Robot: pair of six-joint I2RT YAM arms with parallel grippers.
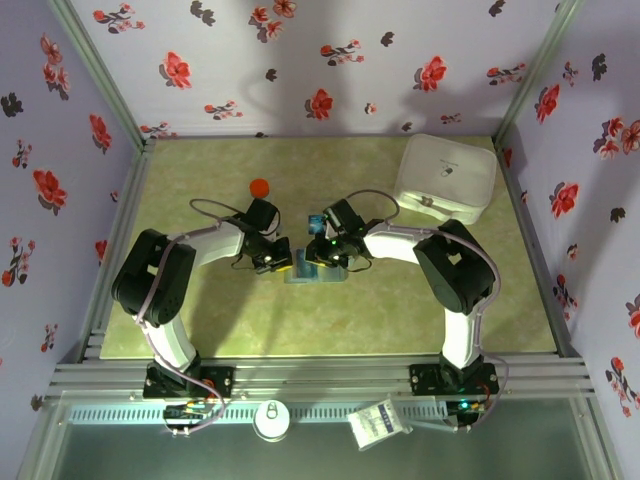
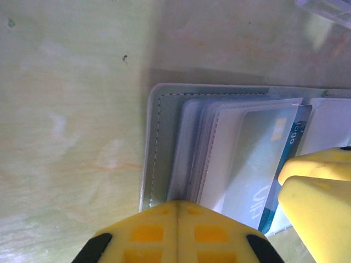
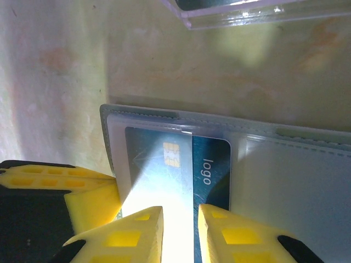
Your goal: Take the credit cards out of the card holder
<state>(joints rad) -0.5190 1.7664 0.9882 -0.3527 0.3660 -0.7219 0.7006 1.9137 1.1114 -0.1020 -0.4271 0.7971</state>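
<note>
Left claw [image 2: 178, 227] pressed together on holder [image 2: 159, 142] edge; right claw [image 3: 180, 219] narrowly parted over the card [image 3: 211, 164]. Likely light, stiff, slick: pinch its end poking from the holder.

We see a pale green, marbled table [image 1: 300, 320] with a flat grey-blue card holder [image 1: 316, 271] lying open near its middle. A white lidded container [image 1: 446, 178] sits at the far right corner, and an orange-capped bottle [image 1: 260, 187] stands left of centre, farther back. From the right wrist we also find a clear plastic box [image 3: 247, 13] resting on the table near the holder.
</note>
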